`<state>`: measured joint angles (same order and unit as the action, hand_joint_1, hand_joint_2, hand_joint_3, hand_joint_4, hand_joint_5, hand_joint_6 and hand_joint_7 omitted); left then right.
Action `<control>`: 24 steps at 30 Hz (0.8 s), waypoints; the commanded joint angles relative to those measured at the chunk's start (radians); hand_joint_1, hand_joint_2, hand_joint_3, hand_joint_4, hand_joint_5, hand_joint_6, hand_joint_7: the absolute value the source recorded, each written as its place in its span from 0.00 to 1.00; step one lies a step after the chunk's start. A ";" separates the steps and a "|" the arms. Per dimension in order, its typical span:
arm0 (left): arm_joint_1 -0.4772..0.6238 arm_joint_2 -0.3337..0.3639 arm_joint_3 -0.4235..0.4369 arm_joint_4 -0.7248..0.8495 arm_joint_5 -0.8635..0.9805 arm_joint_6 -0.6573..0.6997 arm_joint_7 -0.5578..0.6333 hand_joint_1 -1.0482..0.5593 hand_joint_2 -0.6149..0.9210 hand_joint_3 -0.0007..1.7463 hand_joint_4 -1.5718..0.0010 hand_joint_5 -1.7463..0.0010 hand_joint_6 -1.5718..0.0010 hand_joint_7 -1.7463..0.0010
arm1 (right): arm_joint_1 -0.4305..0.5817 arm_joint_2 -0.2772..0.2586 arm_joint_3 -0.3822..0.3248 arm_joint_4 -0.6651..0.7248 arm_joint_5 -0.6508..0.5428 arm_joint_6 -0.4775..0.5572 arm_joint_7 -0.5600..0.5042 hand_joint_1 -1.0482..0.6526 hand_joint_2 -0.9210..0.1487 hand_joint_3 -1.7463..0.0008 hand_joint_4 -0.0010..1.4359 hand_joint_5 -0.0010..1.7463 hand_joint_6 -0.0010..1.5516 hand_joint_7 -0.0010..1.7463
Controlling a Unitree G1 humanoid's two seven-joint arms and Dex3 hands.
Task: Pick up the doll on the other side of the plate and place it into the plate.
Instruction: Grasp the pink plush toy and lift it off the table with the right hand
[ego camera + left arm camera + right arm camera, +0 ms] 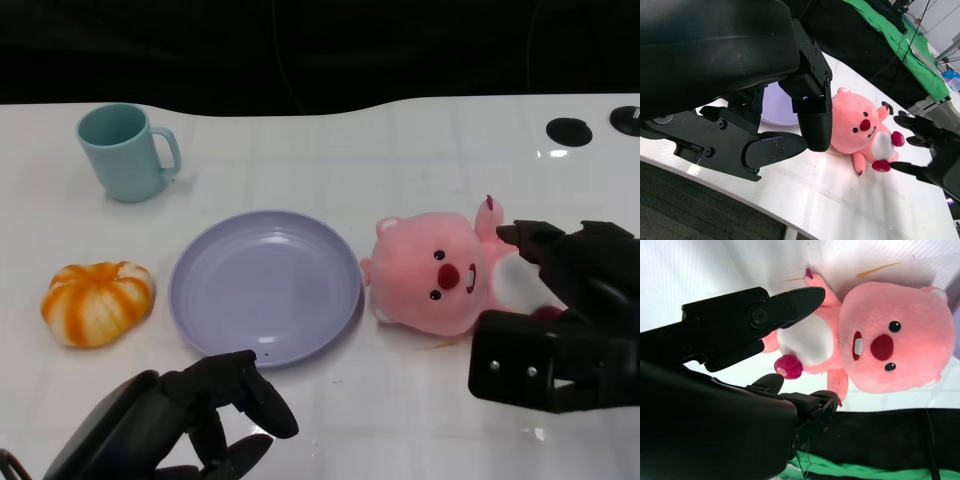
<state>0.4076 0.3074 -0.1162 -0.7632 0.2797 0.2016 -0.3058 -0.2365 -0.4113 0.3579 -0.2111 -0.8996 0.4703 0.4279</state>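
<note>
While the right robot hand (560,320) spreads empty around it, the pink doll (440,272) (white belly, red nose) lies beside the plate (264,285).

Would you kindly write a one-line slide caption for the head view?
Right hand reaches with spread fingers around the pink doll lying beside the empty purple plate.

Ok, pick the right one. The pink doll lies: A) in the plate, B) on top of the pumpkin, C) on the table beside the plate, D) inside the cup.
C: the pink doll lies on the table just beside the empty purple plate.
</note>
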 commanded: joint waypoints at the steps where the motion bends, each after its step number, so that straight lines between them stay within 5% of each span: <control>1: 0.008 0.006 0.002 -0.002 0.008 -0.005 0.006 0.52 0.94 0.35 0.64 0.05 0.59 0.39 | -0.050 0.018 0.012 0.077 -0.006 -0.017 -0.030 0.18 0.00 0.95 0.02 0.38 0.13 0.09; 14: 0.057 0.006 0.009 -0.051 0.013 -0.005 0.005 0.51 0.94 0.35 0.64 0.04 0.60 0.39 | -0.247 0.125 0.074 0.439 0.021 -0.004 -0.055 0.19 0.00 0.92 0.04 0.32 0.19 0.06; 24: 0.104 0.004 0.004 -0.107 0.029 -0.010 0.001 0.51 0.94 0.35 0.67 0.04 0.61 0.37 | -0.433 0.144 0.119 0.841 0.091 -0.143 -0.112 0.18 0.00 0.91 0.09 0.25 0.26 0.03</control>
<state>0.5028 0.3056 -0.1111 -0.8490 0.3024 0.1924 -0.3057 -0.6566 -0.2705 0.4635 0.5698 -0.8221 0.3385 0.3091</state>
